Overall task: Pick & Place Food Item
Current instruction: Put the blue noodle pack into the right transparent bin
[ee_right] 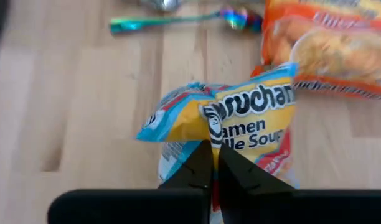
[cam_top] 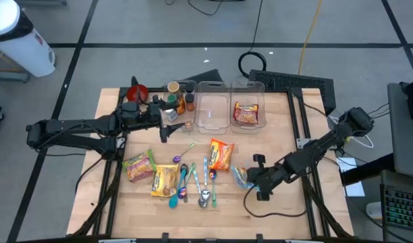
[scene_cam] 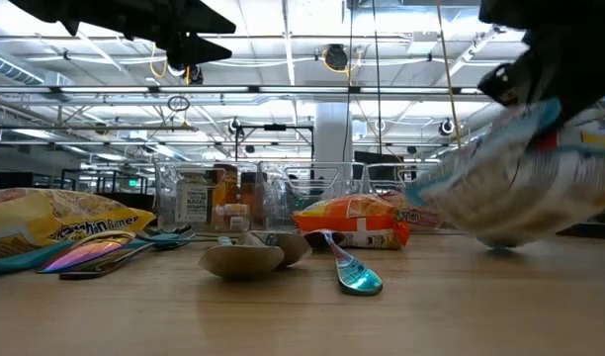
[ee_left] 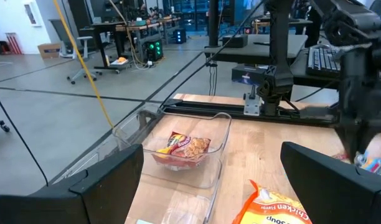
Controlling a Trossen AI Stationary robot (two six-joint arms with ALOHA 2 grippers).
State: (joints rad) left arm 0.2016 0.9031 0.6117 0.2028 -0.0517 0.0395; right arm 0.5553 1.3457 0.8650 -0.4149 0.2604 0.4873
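Note:
My right gripper (ee_right: 213,163) is shut on a blue, yellow and white ramen packet (ee_right: 240,118) near the table's right front (cam_top: 241,177). In the low view the packet (scene_cam: 520,188) hangs under the dark gripper, just above the table. My left gripper (ee_left: 221,186) is open and empty. It hovers over the far left of the table, next to the bottles (cam_top: 167,127). Three clear bins stand at the far edge: one (cam_top: 212,108) holds bottles, one is empty, the other (cam_top: 259,101) holds a ramen packet (ee_left: 181,149). My right gripper pinches a crumpled fold of the packet's wrapper (ee_right: 216,134) between its two shut fingers, near the middle of the packet. The fingers come from above, slanting down from the table's right. The packet hangs tilted below them; it looks clear of the table.
An orange packet (cam_top: 221,154) lies mid-table, beside the held one. One yellow packet (cam_top: 139,165), one green and pink packet, and several spoons (cam_top: 193,182) lie at the front left. Bottles (cam_top: 179,101) and a red bowl (cam_top: 138,91) stand at the far left. Bare wood shows at the front right.

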